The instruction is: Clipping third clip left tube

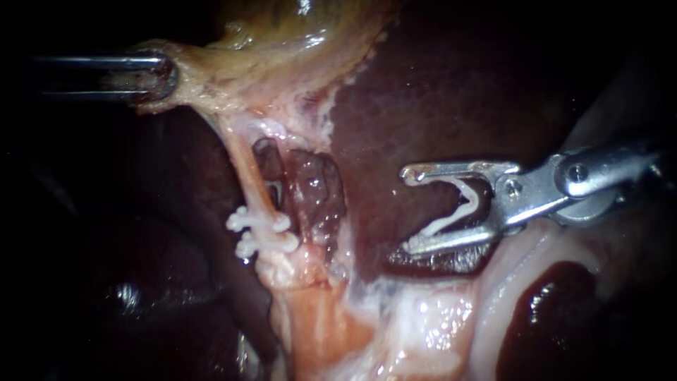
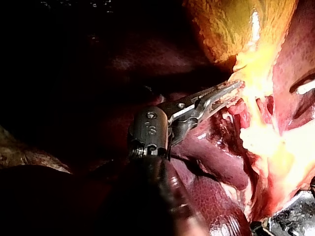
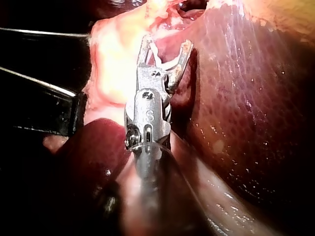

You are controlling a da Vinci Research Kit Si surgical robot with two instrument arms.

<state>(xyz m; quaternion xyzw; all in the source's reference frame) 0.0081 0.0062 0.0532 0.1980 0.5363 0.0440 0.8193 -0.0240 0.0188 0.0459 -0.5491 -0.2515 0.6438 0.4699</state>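
Note:
The left tube point(image 1: 248, 173), a pale orange strand, runs down from the gallbladder point(image 1: 282, 42) and carries two white clips point(image 1: 259, 233) low on it. My right instrument point(image 1: 407, 210) stands well to the right of the tube, over the liver point(image 1: 437, 92). Its jaws are spread wide, with an open white V-shaped clip point(image 1: 458, 204) seated between them and touching both; the same clip point(image 3: 165, 61) shows in the right wrist view. My left instrument point(image 2: 231, 90) is shut on the pale edge of the gallbladder tissue point(image 1: 190, 88), holding it up and to the left. In the endoscope view that tissue shows at the tip of its jaws.
A darker, lumpy strand point(image 1: 314, 190) lies just right of the left tube. Pale fatty tissue point(image 1: 423, 317) spreads below the right instrument, with a dark red lobe point(image 1: 543, 310) beside it. Dark liver fills the lower left.

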